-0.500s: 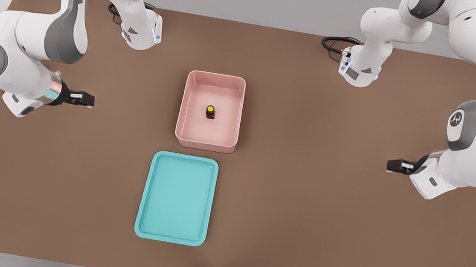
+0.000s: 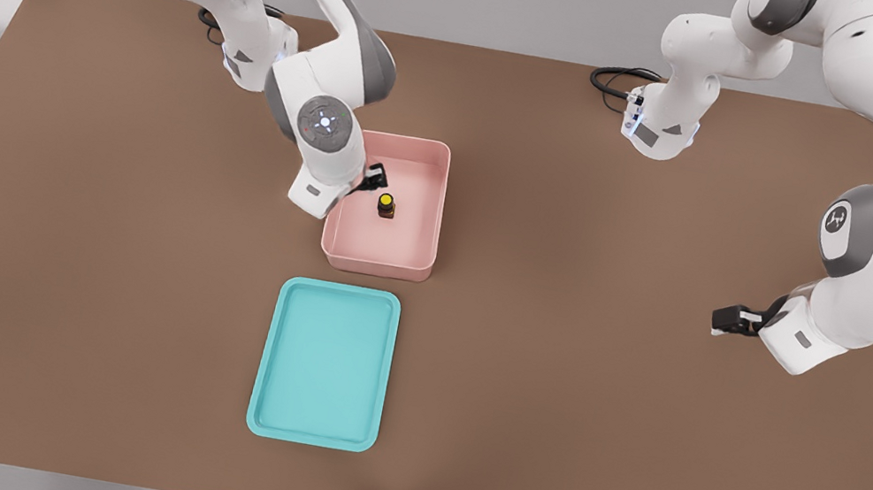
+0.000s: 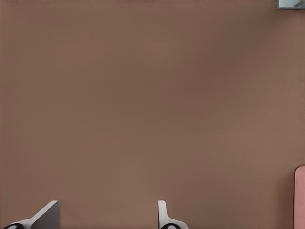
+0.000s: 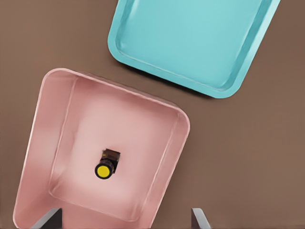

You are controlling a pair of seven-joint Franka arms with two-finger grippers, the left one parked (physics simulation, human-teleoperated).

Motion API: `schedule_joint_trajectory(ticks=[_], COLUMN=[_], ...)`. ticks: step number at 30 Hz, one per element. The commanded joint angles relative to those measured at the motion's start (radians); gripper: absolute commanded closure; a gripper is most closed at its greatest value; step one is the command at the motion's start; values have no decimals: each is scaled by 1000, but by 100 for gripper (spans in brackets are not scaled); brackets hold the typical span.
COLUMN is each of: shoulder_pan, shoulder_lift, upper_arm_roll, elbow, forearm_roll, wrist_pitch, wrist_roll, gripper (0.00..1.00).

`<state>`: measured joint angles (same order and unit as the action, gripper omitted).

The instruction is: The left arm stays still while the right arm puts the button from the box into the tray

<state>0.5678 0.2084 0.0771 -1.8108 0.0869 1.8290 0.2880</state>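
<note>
Nothing of the transfer had been completed at this moment: the tiny dark brown-black button with its round yellow cap sat on the floor of the pink rectangular plastic box with rounded corners, ungrasped, and the shallow teal rectangular tray with a low rim lay bare on the brown table, just on the near side of the box. Grasping, lifting, carrying and setting down all remained to be done.

The white jointed right arm with its lit wrist disc leaned over the box's left wall in the front view, and its small black pincer hung above the box interior, just to the left and far side of the button, close but apart from it. In the right wrist view the button stood between and ahead of the two grey fingertips, which were spread wide and held nothing, so the pincer was released. The box filled much of that view, with the tray beyond its wall. By appearances the pincer needed a short shift toward the button and a descent before closing
</note>
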Motion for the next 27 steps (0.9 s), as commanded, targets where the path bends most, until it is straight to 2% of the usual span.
schedule_joint_trajectory(ticks=[1, 5, 7, 10, 16, 23, 27], shoulder_pan=[9, 112, 133, 135, 155, 162, 165], shoulder_lift=[-9, 0, 14, 23, 78, 80, 101], upper_arm_roll=[9, 10, 9, 9, 7, 1, 1], elbow=[-88, -176, -200, -283, -303, -374, -372], forearm_roll=[79, 122, 142, 143, 139, -33, -53], wrist_pitch=[291, 440, 493, 590, 613, 624, 624], wrist_roll=[565, 824, 858, 862, 862, 827, 801], gripper=[0, 0, 0, 0, 0, 0, 0])
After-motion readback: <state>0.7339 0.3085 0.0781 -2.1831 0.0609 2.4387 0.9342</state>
